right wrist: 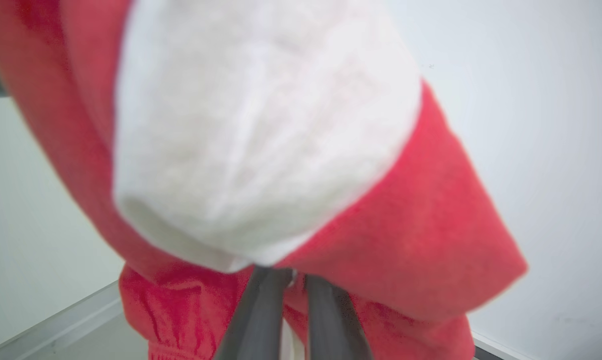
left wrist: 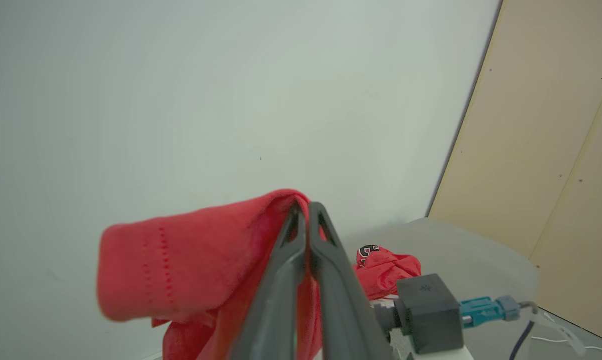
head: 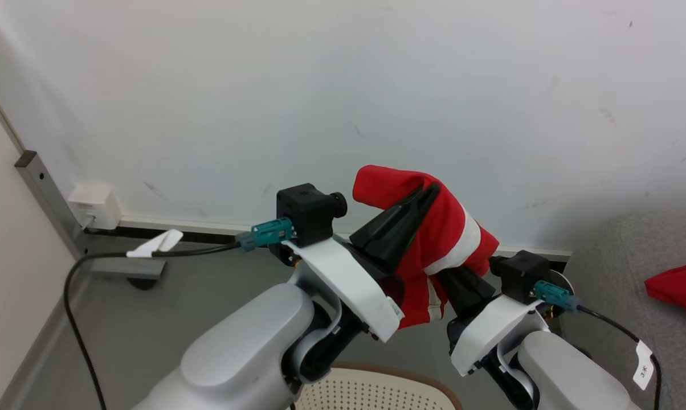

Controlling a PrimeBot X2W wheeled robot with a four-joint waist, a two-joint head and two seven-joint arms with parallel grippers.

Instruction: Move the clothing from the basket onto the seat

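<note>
Hanging red clothing (head: 446, 228), left fingers (left wrist: 280, 290) pinching it, right fingers (right wrist: 256, 312) buried, grip unclear.

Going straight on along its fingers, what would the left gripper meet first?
The left gripper, shut on the red garment, points at the white wall; beyond the cloth that wall probably comes first.

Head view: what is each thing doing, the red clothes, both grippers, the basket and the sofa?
Held garment: up in the air, draped over both grippers.
Left gripper: jaws shut on the held garment.
Right gripper: fingers buried in the held garment, lower down, grip unclear.
Other garment: lying on the sofa.
Sofa: holding that one garment.
Basket: below the arms, inside hidden.
</note>
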